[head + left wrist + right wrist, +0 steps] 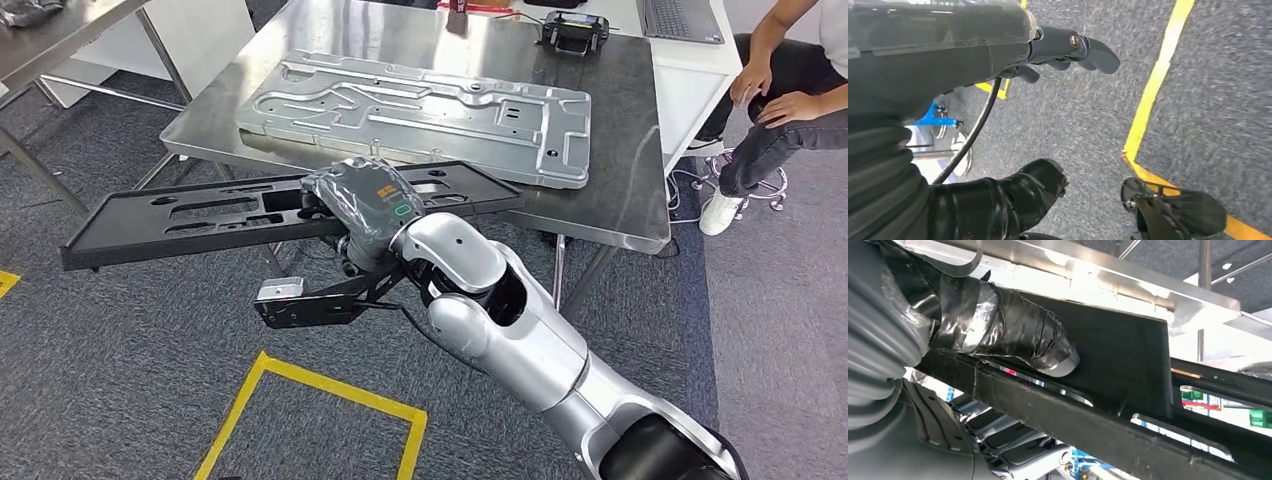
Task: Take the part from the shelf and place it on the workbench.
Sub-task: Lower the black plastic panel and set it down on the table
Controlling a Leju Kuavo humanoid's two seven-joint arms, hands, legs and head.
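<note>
The robot's right hand point(362, 208), wrapped in grey film, grips a long black plastic part point(180, 215) near its middle, holding it roughly level just in front of the near edge of the steel workbench point(620, 150). The part's right end overlaps the workbench's front edge, while its left end juts out over the grey carpet point(120, 370), off the bench. In the right wrist view, the taped thumb point(1018, 335) presses flat against the part's dark face point(1118, 350), with the bench's bright metal edge point(1128, 285) close beyond it; the fingers on the far side are hidden by the part.

On the workbench, beyond the held part, lies a large stamped silver metal panel point(420, 115). A small black device point(574, 30) sits at the bench's far edge. To the right of the workbench a person point(770, 110) sits with hands resting on their knees.

The left hand point(1068, 52) hangs above the carpet, its dark fingers point(1098, 54) open and holding nothing. Yellow floor tape point(330, 390) marks a square on the carpet below the bench.
</note>
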